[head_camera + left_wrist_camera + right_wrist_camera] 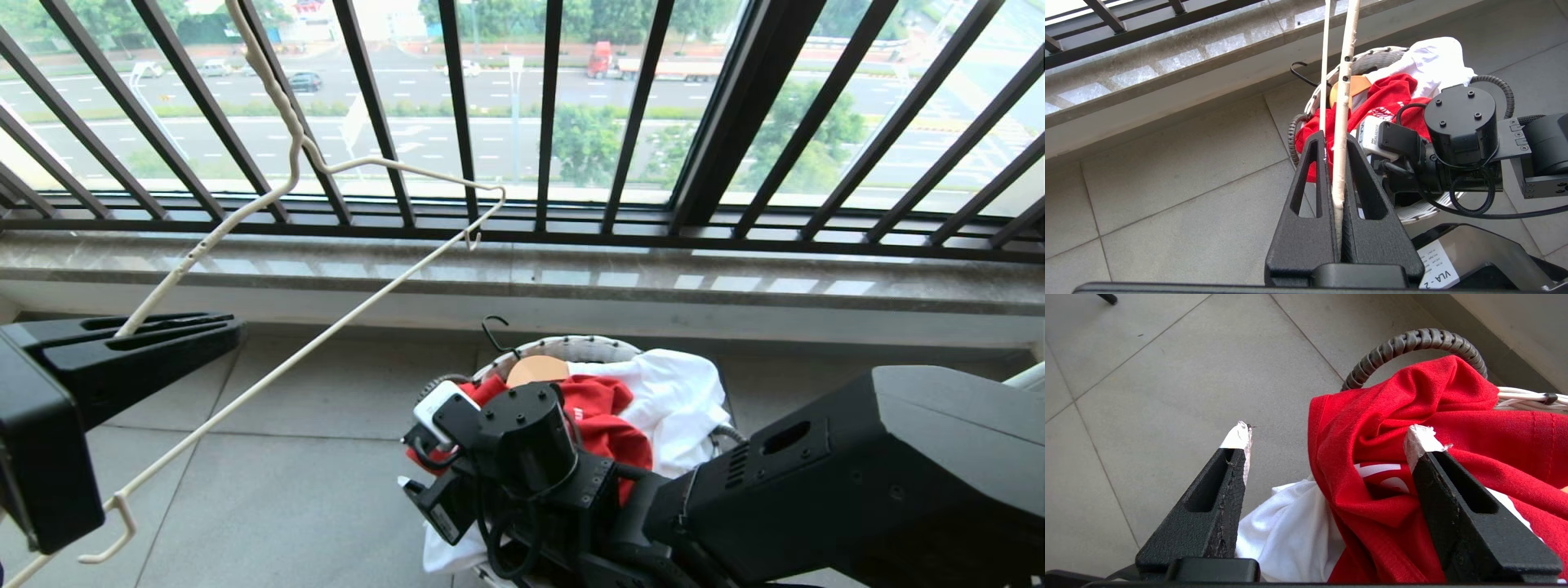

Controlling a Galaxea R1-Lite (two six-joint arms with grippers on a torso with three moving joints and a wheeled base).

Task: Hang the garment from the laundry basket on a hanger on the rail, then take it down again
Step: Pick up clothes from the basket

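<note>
- The red short-sleeved cotton T-shirt (1474,428) lies heaped in the small round white woven laundry basket (584,347), over a white cloth (1290,535).
- Above the basket, the right gripper (1327,443) has its jaws spread wide and is empty; closing here could catch the white cloth too.
- Left of the basket, the left gripper (1337,143) is clamped on the thin cream-white wire hanger (326,245), which could swivel in that pinch.

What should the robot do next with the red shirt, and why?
Probably lower the right tool a little and close it on the red shirt. It is open above the shirt, which lies in the basket, while the left tool holds the hanger ready.
</note>
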